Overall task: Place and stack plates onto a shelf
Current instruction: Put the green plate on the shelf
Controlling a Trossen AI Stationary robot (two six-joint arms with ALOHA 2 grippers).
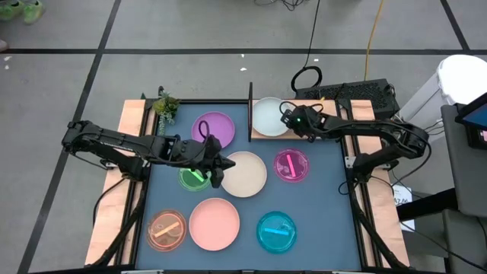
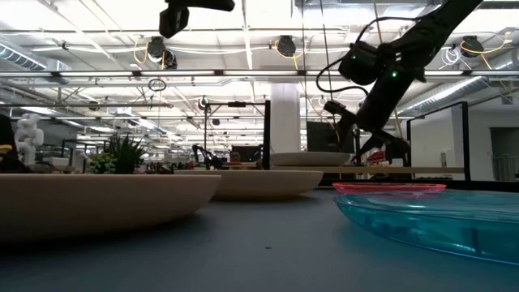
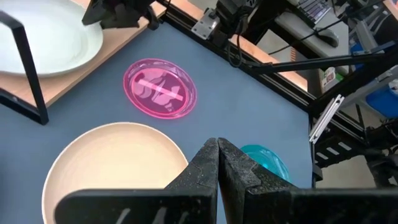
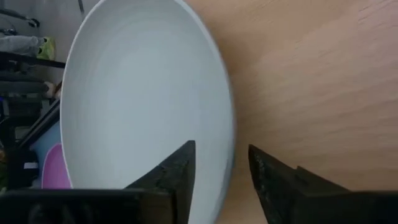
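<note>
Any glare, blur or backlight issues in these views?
Low view: bright ceiling lights backlight the right end effector into a silhouette; the near pink plate and cyan dish look soft. Left wrist view: the fingers up close are soft, the magenta dish sharp. Right wrist view: mint plate evenly lit, its rim slightly blurred. High view: even light, no glare.

pale plate (image 1: 268, 116) on wooden shelf (image 1: 262, 135)

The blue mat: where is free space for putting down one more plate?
Bare mat lies right of the cyan dish, below the magenta dish. The middle is crowded: cream plate, pink plate and green dish sit close, under the left claw.
</note>
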